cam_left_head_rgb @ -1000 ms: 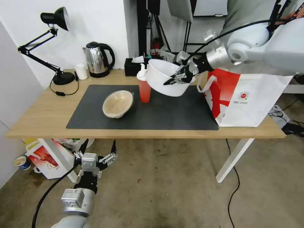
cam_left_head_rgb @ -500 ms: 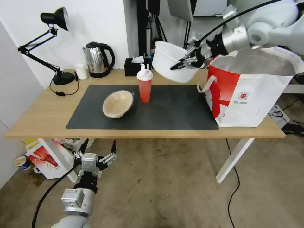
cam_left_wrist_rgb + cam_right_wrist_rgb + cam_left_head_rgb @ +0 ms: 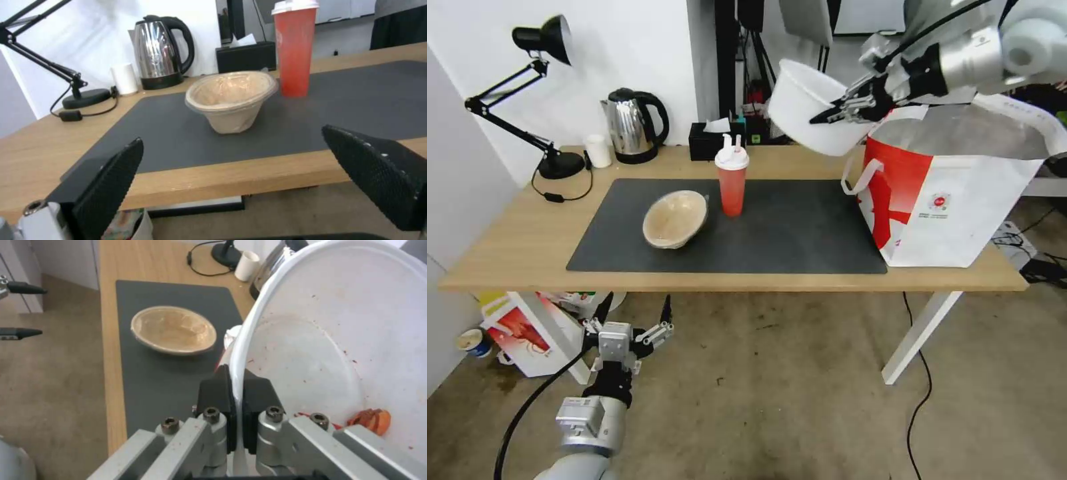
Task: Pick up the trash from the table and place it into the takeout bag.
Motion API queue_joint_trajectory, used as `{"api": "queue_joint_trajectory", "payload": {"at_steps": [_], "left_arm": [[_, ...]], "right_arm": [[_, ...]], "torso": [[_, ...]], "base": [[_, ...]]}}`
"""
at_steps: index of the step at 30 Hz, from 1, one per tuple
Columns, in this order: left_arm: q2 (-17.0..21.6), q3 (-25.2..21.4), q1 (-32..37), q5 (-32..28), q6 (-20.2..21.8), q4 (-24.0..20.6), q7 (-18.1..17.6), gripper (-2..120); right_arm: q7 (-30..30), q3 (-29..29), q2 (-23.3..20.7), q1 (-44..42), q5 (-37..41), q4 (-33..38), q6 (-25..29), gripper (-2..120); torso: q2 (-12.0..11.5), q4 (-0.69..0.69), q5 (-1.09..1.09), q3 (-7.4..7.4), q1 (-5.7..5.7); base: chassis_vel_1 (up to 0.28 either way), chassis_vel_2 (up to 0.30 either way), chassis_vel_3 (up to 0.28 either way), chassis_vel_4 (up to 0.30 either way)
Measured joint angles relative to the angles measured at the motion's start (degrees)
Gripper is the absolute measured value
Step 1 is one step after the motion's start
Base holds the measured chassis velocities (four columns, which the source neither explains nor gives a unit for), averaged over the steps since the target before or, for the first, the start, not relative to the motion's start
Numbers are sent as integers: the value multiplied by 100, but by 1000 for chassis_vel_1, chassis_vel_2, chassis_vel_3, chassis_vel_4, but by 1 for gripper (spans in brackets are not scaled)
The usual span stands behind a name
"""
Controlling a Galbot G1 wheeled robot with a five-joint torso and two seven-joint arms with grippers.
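- Since the earlier frames, the right gripper (image 3: 835, 111) has carried the white plastic bowl (image 3: 810, 107) higher in the air and across to the near rim of the takeout bag (image 3: 954, 200).
- Right gripper: fingers pinched tight on the bowl's rim, one pad inside and one outside; the bowl is tilted in the air, with a piece of red crayfish shell (image 3: 373, 420) against its inner wall.
- Left gripper (image 3: 634, 319): fingers spread wide, holding nothing, low before the table (image 3: 514, 247) front edge.
- Beige paper bowl (image 3: 675, 218) lies tilted on the mat; red drink cup (image 3: 732, 181) stands upright just beside it.
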Motion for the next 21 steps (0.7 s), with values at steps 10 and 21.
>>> {"api": "queue_joint_trajectory", "payload": {"at_steps": [10,21], "left_arm": [[0,0,0,0,0,0,0,100],[0,0,0,0,0,0,0,100]], "right_arm": [[-96,-154,60,285,13,-110,5,0],[-193,-165,86,382,-5,-357,30,0]], "torso": [[0,0,0,0,0],[0,1,0,0,0]], "base": [[0,0,0,0],[0,0,0,0]]}}
